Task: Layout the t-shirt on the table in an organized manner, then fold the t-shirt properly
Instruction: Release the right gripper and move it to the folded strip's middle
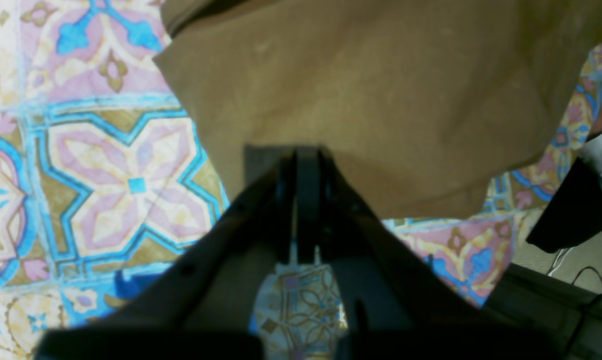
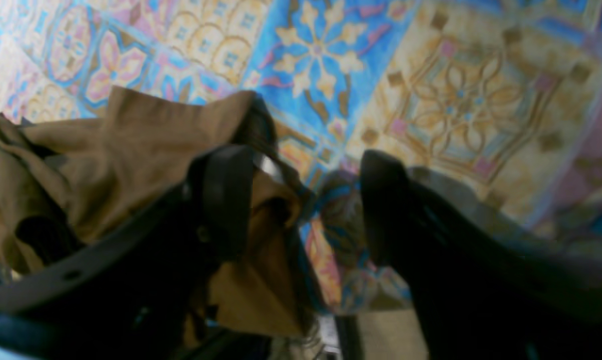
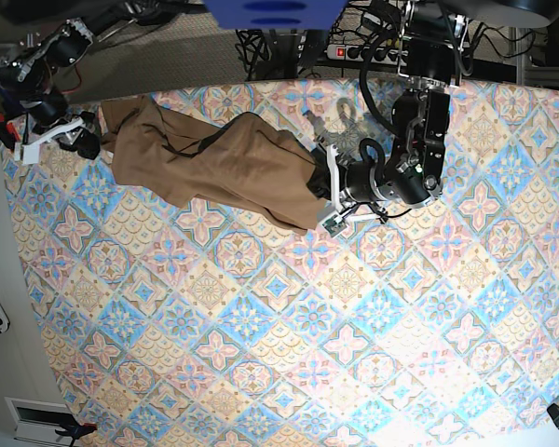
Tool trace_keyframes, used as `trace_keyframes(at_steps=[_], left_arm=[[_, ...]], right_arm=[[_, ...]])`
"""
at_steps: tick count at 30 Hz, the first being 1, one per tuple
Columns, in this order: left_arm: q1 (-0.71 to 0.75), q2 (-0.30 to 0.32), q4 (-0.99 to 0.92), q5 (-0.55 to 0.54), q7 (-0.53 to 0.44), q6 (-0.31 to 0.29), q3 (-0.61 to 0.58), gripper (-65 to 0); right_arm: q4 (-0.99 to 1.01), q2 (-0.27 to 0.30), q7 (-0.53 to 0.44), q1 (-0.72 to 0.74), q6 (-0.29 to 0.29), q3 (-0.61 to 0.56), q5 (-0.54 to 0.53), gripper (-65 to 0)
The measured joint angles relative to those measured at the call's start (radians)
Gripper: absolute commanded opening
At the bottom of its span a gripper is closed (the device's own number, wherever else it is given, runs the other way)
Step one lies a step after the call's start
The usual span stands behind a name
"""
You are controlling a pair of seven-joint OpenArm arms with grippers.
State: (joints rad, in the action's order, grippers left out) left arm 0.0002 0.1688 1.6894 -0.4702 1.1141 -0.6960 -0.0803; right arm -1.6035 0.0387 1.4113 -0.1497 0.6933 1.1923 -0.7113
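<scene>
From my seat, the tan-brown short-sleeved fabric t-shirt (image 3: 214, 163) lies stretched across the far part of the wide table covered in a diamond-tile cloth (image 3: 289, 345), with my left gripper (image 3: 322, 186) at its right end and my right gripper (image 3: 74, 140) at its left end.

The t-shirt (image 1: 381, 90) is soft, matt tan cloth; the table (image 3: 289, 335) wears printed matt cloth; gripper fingers (image 2: 225, 195) look like black plastic.

One t-shirt (image 3: 214, 163), one table (image 3: 279, 354), two arms.
</scene>
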Motion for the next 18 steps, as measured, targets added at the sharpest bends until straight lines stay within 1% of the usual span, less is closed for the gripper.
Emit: trace_keyframes(at_steps=[5,8,11,14,18], left_arm=[[0.0,-0.002,0.0,0.0,0.0,0.0,0.0,-65.0],[0.0,-0.002,0.0,0.0,0.0,0.0,0.0,-65.0],[0.0,-0.003,0.0,0.0,0.0,0.0,0.0,-65.0],[0.0,-0.002,0.0,0.0,0.0,0.0,0.0,-65.0],[0.0,-0.003,0.0,0.0,0.0,0.0,0.0,-65.0]], right_arm=[[0.063,-0.001,0.0,-0.018,-0.001,-0.018,0.003,-31.7],[0.082,0.006,-0.016,-0.018,0.0,-0.08,-0.014,-31.7],[0.092,0.002,-0.034,-0.034,0.0,-0.133,-0.031,-31.7],[0.092,0.007,-0.056,-0.056,0.003,-0.211,-0.045,-31.7],[0.084,0.008,-0.056,-0.061,0.004,-0.301,-0.049,-31.7]])
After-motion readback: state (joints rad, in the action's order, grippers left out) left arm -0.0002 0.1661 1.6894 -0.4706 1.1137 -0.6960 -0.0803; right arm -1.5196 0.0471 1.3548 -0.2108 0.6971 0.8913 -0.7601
